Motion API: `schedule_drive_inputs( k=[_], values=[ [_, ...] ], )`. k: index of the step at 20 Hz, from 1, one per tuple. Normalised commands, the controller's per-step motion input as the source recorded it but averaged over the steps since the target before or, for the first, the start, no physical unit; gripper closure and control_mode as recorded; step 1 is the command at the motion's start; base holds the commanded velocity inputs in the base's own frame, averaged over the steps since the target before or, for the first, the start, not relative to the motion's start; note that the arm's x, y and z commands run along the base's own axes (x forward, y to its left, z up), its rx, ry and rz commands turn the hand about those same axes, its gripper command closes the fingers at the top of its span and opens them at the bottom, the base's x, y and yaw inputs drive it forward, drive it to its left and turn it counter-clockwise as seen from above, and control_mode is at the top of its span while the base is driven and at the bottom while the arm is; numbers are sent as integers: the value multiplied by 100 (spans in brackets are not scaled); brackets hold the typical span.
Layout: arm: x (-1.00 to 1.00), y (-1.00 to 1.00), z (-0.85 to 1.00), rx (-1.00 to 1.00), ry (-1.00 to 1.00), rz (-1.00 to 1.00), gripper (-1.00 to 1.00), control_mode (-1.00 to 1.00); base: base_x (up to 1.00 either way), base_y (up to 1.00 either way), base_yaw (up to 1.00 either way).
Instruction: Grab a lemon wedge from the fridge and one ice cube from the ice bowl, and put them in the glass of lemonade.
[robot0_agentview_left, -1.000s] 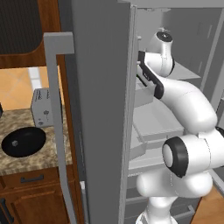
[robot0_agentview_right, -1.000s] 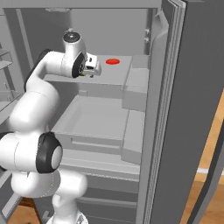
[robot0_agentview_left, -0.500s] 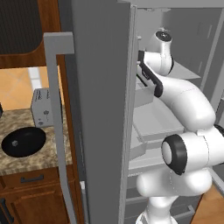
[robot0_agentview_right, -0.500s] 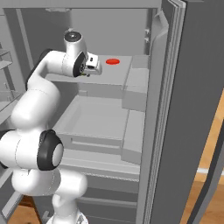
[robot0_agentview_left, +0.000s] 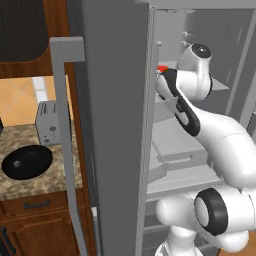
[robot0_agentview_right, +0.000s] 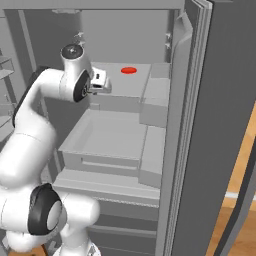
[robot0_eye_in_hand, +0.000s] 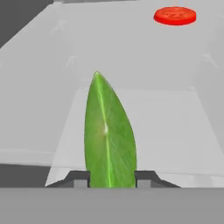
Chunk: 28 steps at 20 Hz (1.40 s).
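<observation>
A green-yellow lemon wedge (robot0_eye_in_hand: 108, 140) stands on end between my two fingertips (robot0_eye_in_hand: 78, 178), which press on its sides. My gripper (robot0_agentview_right: 100, 82) is shut on it, low over the upper shelf (robot0_agentview_right: 125, 85) inside the open fridge (robot0_agentview_left: 110, 125). On the counter left of the fridge door sits the black ice bowl (robot0_agentview_left: 27, 162); I can just make out a small ice cube in it. The glass of lemonade is out of view.
A red round slice (robot0_eye_in_hand: 175, 15) lies on the same shelf beyond the wedge, toward the back (robot0_agentview_right: 129, 70). Grey drawers (robot0_agentview_right: 115, 135) sit below the shelf. A grey toaster (robot0_agentview_left: 48, 122) stands behind the bowl. The open doors (robot0_agentview_right: 210, 125) flank the arm.
The fingers have closed onto the lemon wedge. The arm and hand have shifted inside the fridge.
</observation>
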Motion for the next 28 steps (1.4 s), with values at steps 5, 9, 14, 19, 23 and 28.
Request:
schedule_drive_inputs(
  k=[5, 9, 14, 19, 23, 28],
  values=[
    [-100, -8, 15, 0, -35, 0, 100, -100, 0, 0, 0],
    [-100, -9, 43, 0, -6, -1, 100, -100, 0, 0, 0],
    [-88, -3, 47, 0, 10, -3, 100, -100, 0, 0, 0],
    [-52, 0, 32, 0, 5, -3, 100, -100, 0, 0, 0],
    [-8, 0, 0, 0, 0, 0, 100, -100, 0, 0, 0],
    [0, 0, 0, 0, 0, 0, 100, 100, -89, -12, 0]
  ],
)
